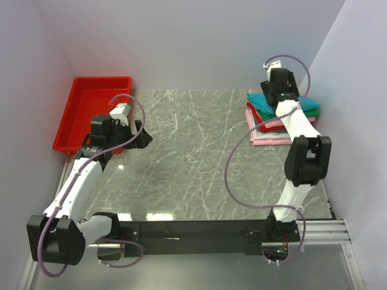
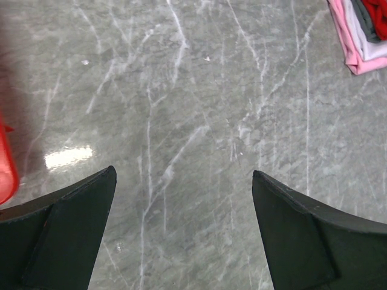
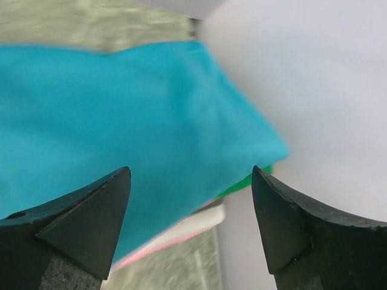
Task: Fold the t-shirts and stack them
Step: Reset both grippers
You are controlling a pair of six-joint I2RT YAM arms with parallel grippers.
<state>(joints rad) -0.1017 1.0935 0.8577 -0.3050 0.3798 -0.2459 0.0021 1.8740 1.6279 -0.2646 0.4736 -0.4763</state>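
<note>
Though both grippers hang empty, the pile at the upper right of the top view is where I'd expect trouble. The right gripper (image 3: 190, 172) stands wide apart just above the teal t-shirt (image 3: 121, 115), gripping nothing. That shirt crowns the stack of t-shirts (image 1: 281, 121), which sits close against the right-hand wall (image 3: 314, 84). If the fingers leave at a slant, a tip could snag the teal cloth and drag its fold open, or pull it off the green shirt (image 1: 311, 112) beneath. The pile already looks uneven, its pink layers (image 1: 269, 138) jutting toward the lower left, so a nudge might slide it. The wall leaves the arm little room to swing.

The left gripper (image 2: 184, 175) is spread fully over the bare marble table (image 1: 193, 151), just right of the red tray (image 1: 81, 121), holding nothing and well apart from the shirts.

In the top view the right arm covers the middle of the stack, so I can't count its layers or judge whether the teal shirt lies square. The right wrist view is blurred and cuts the shirt off at the left edge. Whether the fingertips touch cloth, I cannot tell.
</note>
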